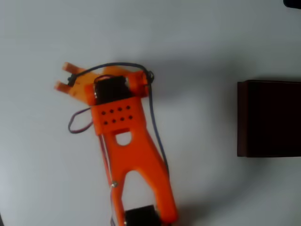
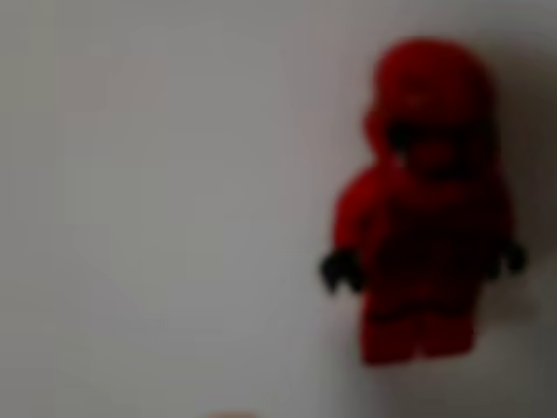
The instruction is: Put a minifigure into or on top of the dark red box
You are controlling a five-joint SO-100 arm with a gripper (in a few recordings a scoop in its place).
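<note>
The minifigure [image 2: 422, 209] is a bright red toy with black hands, lying flat on the white table and blurred, at the right of the wrist view, very close beneath the camera. In the overhead view my orange gripper [image 1: 64, 76] is at the upper left, its two fingertips spread apart and pointing left, with nothing seen between them. The dark red box [image 1: 269, 117] stands at the right edge of the overhead view, far from the gripper, its inside nearly black.
My orange arm [image 1: 131, 150] runs from the bottom centre up to the gripper, with thin cables [image 1: 155, 127] looping beside it. White tabletop [image 1: 202, 56] lies between the arm and the box.
</note>
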